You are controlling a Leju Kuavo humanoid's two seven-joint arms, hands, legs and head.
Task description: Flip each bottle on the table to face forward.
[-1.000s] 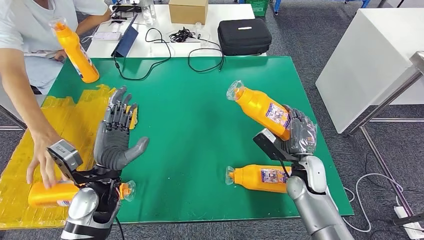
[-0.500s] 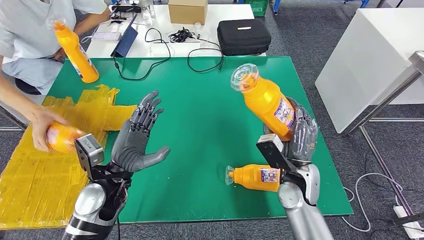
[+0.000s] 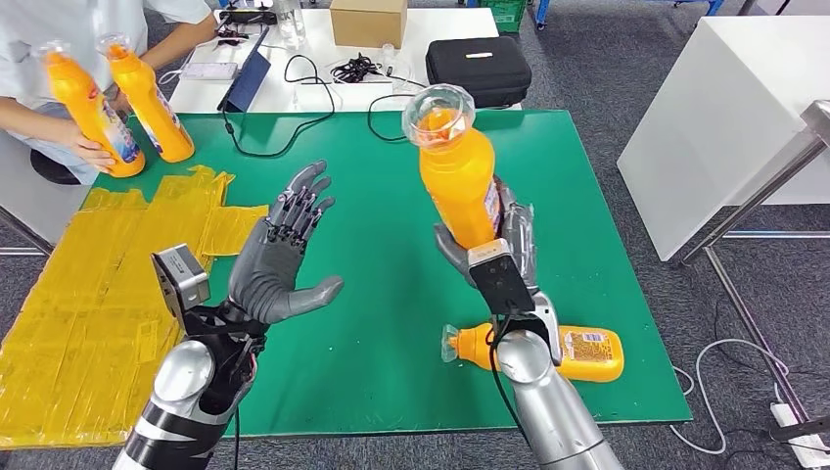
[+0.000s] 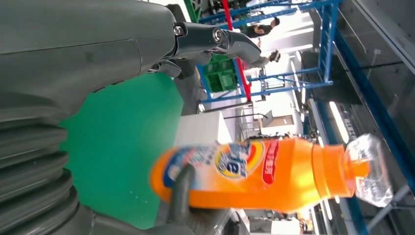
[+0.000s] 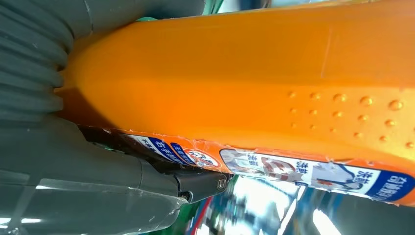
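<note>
The robot's right hand (image 3: 509, 245) grips an orange bottle (image 3: 458, 176) upright above mid-table; its left hand (image 3: 274, 264) waits open-palmed to the left. Next, probably, passing it to the left hand.

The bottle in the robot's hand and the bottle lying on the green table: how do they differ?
The held bottle is upright in the air, gripped by the right hand; the lying bottle rests on its side on the green table, touched by no hand. The held bottle's cap points up; the lying bottle's cap points toward the robot's left. Both are orange with clear caps and labels.
</note>
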